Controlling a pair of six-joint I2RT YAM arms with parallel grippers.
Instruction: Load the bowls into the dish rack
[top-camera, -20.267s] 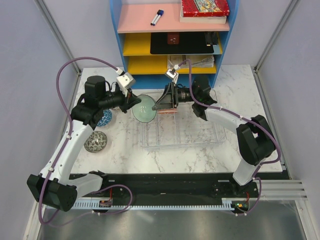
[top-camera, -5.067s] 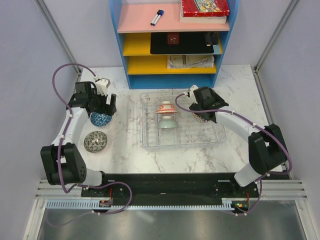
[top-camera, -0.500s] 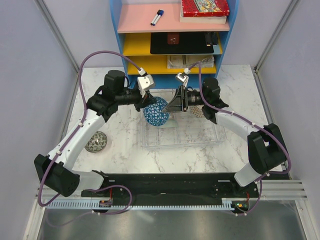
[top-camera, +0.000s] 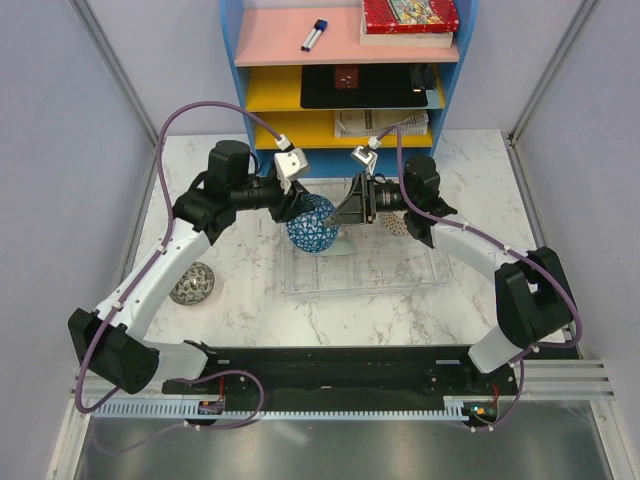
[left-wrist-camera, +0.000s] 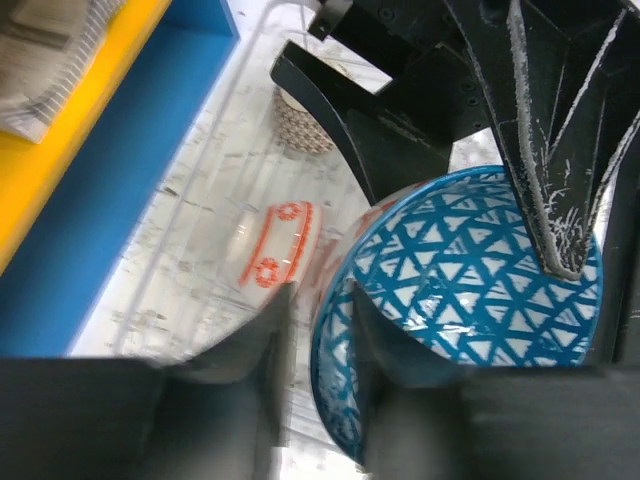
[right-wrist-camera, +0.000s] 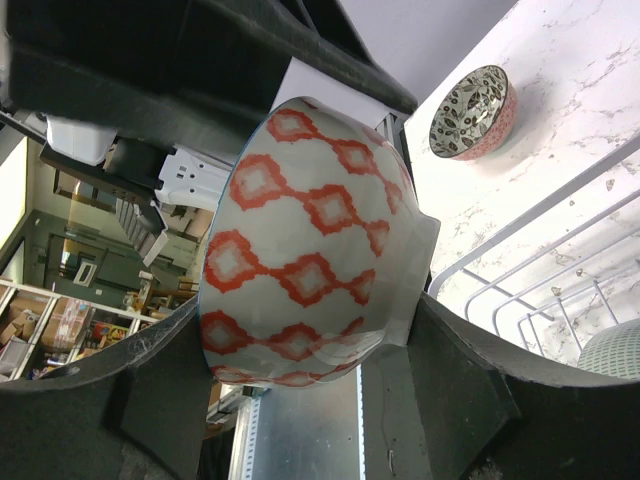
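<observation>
From above, you see the blue bowl tipped on its side over the far left corner of the dish rack, between both grippers. Only your right wrist view shows its outside, white with orange-red diamonds, clamped in the right gripper. The left wrist view shows the left gripper straddling the rim, slightly parted, with a sliver of gap outside, and an orange-red bowl in the rack. The speckled bowl sits on the worktop, left of the rack.
</observation>
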